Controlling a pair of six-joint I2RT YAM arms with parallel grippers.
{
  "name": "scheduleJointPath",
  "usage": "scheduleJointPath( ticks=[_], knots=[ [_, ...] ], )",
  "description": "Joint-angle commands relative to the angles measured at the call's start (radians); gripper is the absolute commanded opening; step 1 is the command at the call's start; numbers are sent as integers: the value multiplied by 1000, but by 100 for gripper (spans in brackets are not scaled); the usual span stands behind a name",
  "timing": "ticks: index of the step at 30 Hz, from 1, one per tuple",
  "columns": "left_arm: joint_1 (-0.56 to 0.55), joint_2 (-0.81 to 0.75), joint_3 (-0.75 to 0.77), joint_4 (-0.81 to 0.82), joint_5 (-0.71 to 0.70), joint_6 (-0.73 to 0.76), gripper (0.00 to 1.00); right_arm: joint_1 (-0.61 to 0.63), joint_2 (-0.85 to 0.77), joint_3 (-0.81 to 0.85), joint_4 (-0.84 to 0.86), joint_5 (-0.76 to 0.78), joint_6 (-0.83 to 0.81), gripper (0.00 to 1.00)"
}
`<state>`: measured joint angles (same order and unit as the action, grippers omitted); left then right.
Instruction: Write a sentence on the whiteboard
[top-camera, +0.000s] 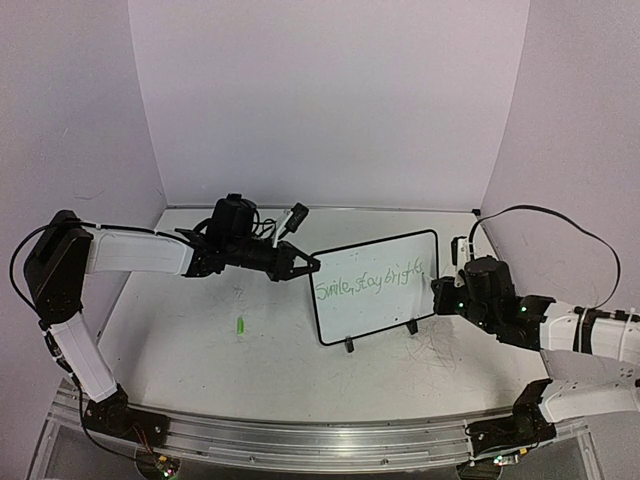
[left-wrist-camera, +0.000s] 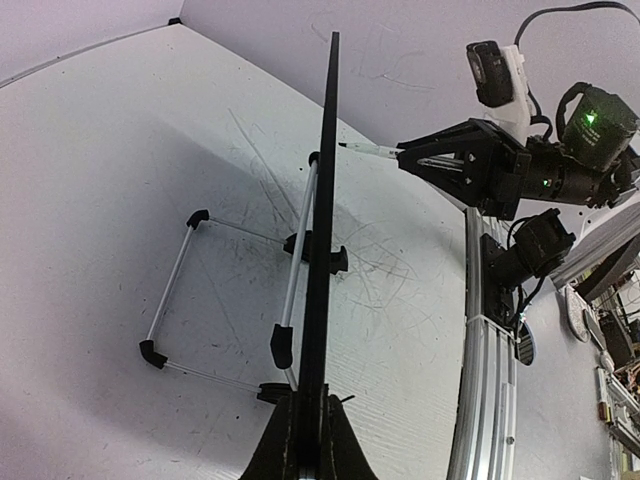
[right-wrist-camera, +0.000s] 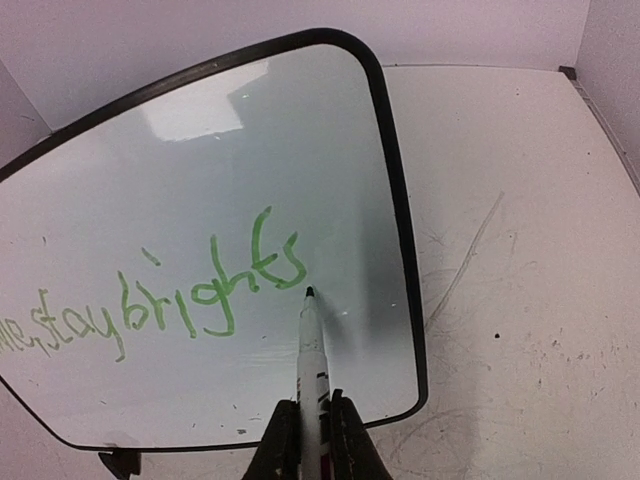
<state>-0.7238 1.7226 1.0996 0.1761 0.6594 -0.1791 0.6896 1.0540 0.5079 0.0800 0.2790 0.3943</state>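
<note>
The whiteboard (top-camera: 385, 300) stands tilted on its two black clip feet in the middle of the table. Green cursive writing (top-camera: 370, 280) runs across it; in the right wrist view it ends "stay brights" (right-wrist-camera: 190, 290). My left gripper (top-camera: 305, 266) is shut on the board's left edge, seen edge-on in the left wrist view (left-wrist-camera: 322, 260). My right gripper (top-camera: 440, 293) is shut on a white marker (right-wrist-camera: 310, 360). The marker's tip (right-wrist-camera: 309, 293) sits at the board (right-wrist-camera: 230, 150), just below the last letter.
A small green cap (top-camera: 241, 325) lies on the table left of the board. The board's wire stand (left-wrist-camera: 180, 290) rests behind it. Faint grey scribbles (top-camera: 440, 350) mark the tabletop. White walls enclose the back and sides; a metal rail (top-camera: 300, 440) runs along the near edge.
</note>
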Motion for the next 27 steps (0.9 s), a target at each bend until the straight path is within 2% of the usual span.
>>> scheduleJointPath(
  ticks=[1,27],
  knots=[
    [-8,-29,19,-38,-14,47,0,-5,6,10,-6,52,0,0],
    [-8,-28,20,-38,-10,49,0,-5,39,27,60,59,-28,0]
  ],
)
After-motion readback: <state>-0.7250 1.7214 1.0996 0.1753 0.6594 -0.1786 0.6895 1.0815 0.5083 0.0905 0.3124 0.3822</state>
